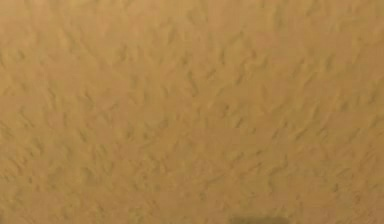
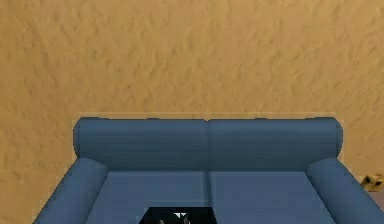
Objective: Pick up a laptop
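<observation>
While wall [image 1: 190,100] ahead, sofa [image 2: 205,150] sideways

The blue sofa [image 2: 260,150] has two seat cushions. A dark flat thing [image 2: 180,215] with small white marks shows at the picture's bottom edge, mostly over the left one.

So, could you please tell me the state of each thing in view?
sofa: upright, back against the wall.
dark shape with white marks: at the seat, cut off by the bottom edge; laptop or gripper, cannot tell.
small yellow thing: beside the sofa's arm, too small to tell.
</observation>
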